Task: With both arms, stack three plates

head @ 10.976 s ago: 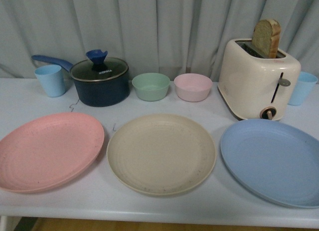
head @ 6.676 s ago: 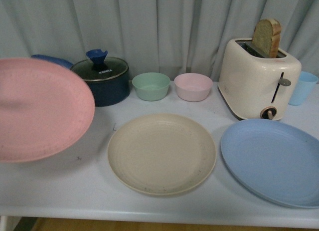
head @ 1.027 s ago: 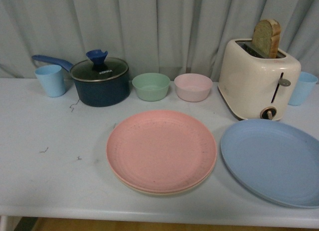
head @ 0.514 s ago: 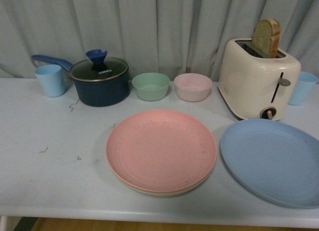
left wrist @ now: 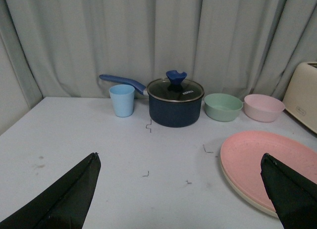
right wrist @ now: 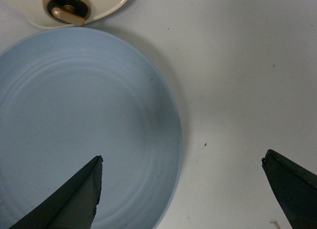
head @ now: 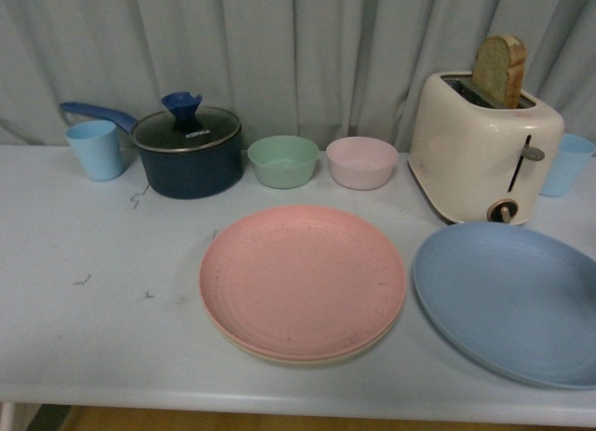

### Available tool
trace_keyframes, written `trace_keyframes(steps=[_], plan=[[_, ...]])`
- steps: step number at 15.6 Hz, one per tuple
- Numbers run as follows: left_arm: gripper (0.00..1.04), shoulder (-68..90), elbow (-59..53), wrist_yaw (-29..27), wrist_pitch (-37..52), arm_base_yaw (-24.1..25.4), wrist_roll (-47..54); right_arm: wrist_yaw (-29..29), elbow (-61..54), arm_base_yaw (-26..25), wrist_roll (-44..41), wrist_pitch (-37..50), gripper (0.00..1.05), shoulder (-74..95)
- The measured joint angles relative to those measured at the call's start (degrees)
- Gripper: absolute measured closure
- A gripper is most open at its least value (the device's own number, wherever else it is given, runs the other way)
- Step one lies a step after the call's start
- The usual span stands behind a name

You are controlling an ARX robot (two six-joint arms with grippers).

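Note:
The pink plate (head: 303,279) lies on top of the beige plate (head: 307,357) at the table's front middle; only the beige rim shows beneath it. To the right lies the blue plate (head: 507,301), alone on the table. Neither arm shows in the front view. My left gripper (left wrist: 179,162) is open over bare table, with the pink plate (left wrist: 272,162) off to one side of it. My right gripper (right wrist: 181,162) is open above the rim of the blue plate (right wrist: 79,130), one finger (right wrist: 74,199) over the plate and the other over the table. Both grippers hold nothing.
Along the back stand a light blue cup (head: 95,150), a dark blue lidded saucepan (head: 186,152), a green bowl (head: 282,161), a pink bowl (head: 361,162), a cream toaster (head: 484,147) with bread in it, and another blue cup (head: 566,164). A grey curtain hangs behind.
Since eleven seconds ago the pink plate was lifted from the table's left and set onto the beige plate. Nothing has visibly moved over the last second.

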Motion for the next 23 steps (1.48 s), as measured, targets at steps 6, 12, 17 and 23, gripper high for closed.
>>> trace_keyframes(steps=[6, 12, 17, 23], plan=[[0.07, 0.0, 0.0, 0.0, 0.0, 0.0, 0.0, 3.58, 6.93, 2.34, 0.87, -0.48, 0.06, 11.43], [0.07, 0.0, 0.0, 0.0, -0.02, 0.0, -0.02, 5.7, 9.09, 4.96, 4.92, 1.44, 0.09, 18.1], [0.07, 0.0, 0.0, 0.0, -0.02, 0.0, -0.02, 7.32, 9.53, 5.25, 6.05, 2.75, 0.65, 19.1], [0.07, 0.0, 0.0, 0.0, 0.0, 0.0, 0.0, 2.19, -2.99, -2.75, 4.85, -0.72, 1.02, -0.31]])
